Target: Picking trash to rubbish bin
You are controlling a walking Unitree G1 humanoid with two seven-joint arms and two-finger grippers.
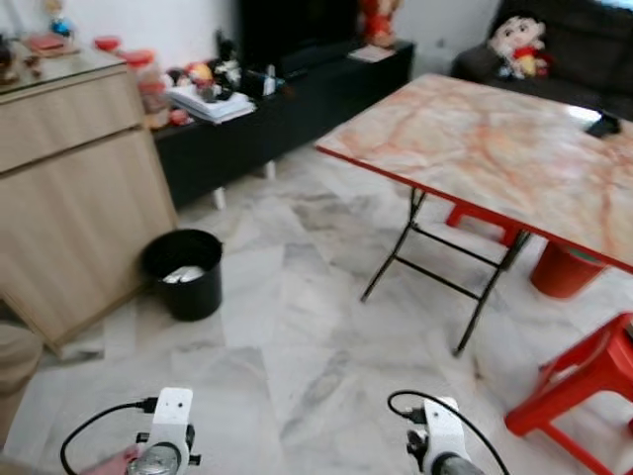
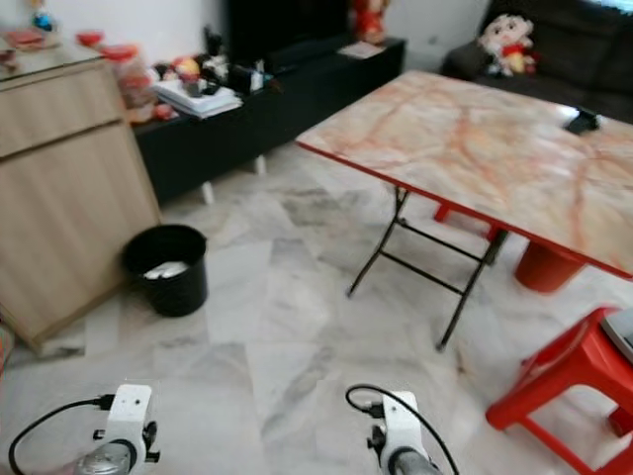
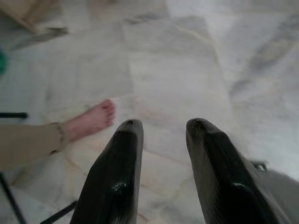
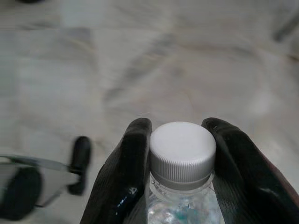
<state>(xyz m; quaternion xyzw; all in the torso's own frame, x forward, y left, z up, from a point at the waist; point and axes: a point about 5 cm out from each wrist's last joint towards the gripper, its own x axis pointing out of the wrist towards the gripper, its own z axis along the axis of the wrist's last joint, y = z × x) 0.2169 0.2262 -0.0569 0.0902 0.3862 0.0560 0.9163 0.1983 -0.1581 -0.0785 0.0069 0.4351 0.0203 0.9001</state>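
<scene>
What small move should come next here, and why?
Probably step forward and to the left toward the round black rubbish bin. The right gripper is already shut on a clear plastic bottle with a white ribbed cap, while the bin stands some way ahead beside the light wooden cabinet, with white trash inside. The left gripper is open and empty.

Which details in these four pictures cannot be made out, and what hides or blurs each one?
- Clear plastic bottle with white ribbed cap: body cut off by the right wrist view's edge; label and fill unreadable.
- Round black rubbish bin: the pale item inside is too small to identify in the eye views.
- Person's bare foot: the rest lies beyond the left wrist view's edge.
- Small dark object on the marble-patterned folding table: blurred.
</scene>
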